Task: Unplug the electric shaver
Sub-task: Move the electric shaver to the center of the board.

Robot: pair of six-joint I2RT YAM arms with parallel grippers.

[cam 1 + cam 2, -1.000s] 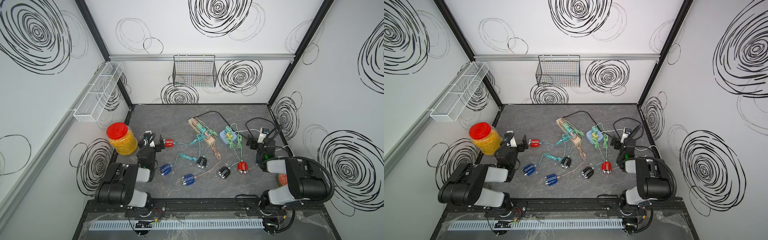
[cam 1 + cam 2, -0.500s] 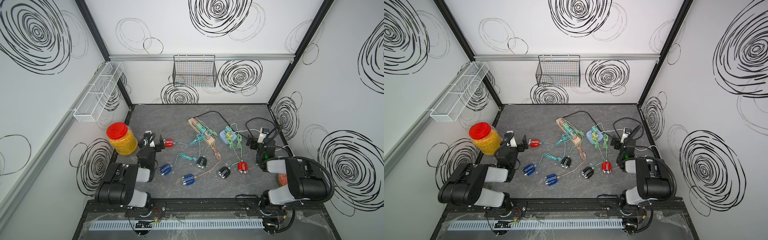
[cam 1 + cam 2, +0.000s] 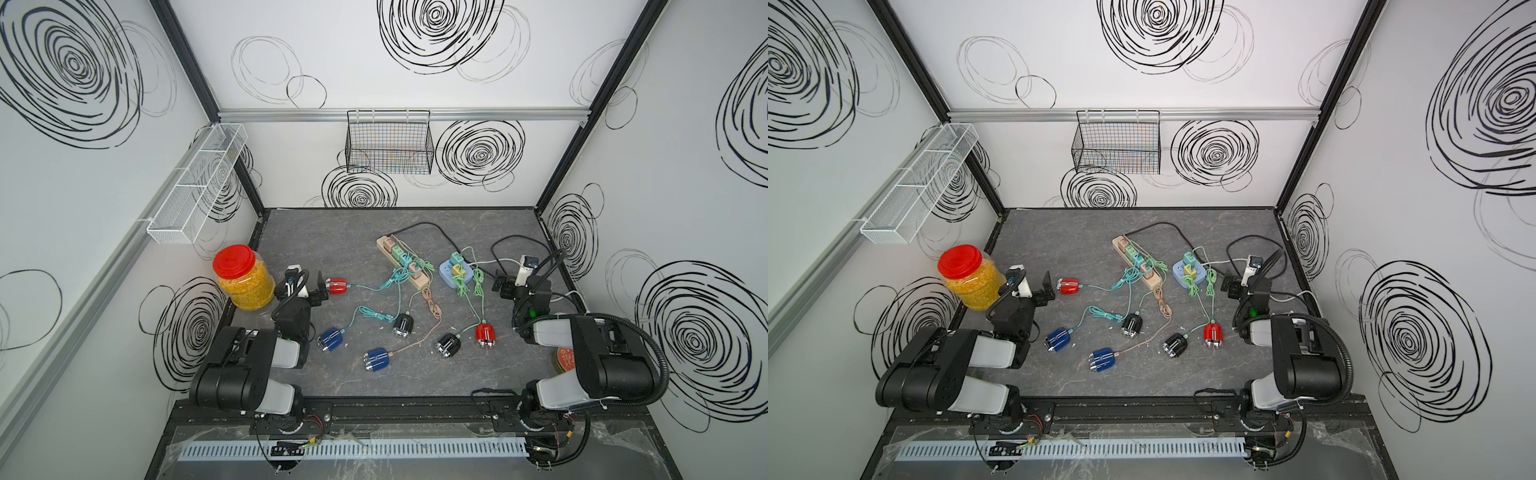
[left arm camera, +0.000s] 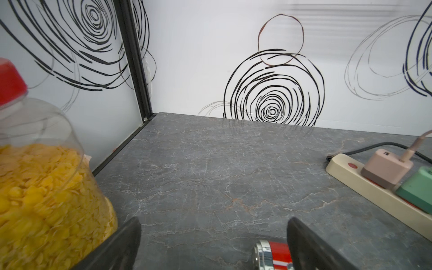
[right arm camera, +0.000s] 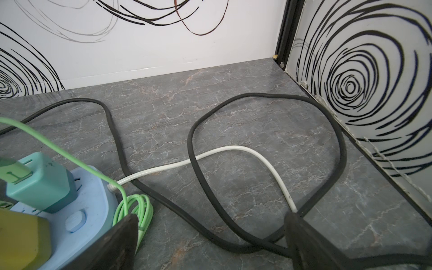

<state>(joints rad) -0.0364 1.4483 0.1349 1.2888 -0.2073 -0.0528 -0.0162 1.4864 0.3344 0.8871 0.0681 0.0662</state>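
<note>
Left fingers [image 4: 127, 243] wide, nothing held; red shaver [image 4: 277, 256] just inside one finger. Right fingers [image 5: 119, 238] wide, black cable [image 5: 191, 145] between them, blue socket [image 5: 93, 201] beside.

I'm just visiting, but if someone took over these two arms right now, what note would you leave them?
Left gripper: jaws open, empty, beside the red shaver near the jar.
Right gripper: jaws open, empty, beside the blue socket hub.
Five other shavers lie on the table, cords running to the hub and the beige power strip.
Done: nothing unplugged, as far as shows.
Left: grip a plug and pull it free.
</note>
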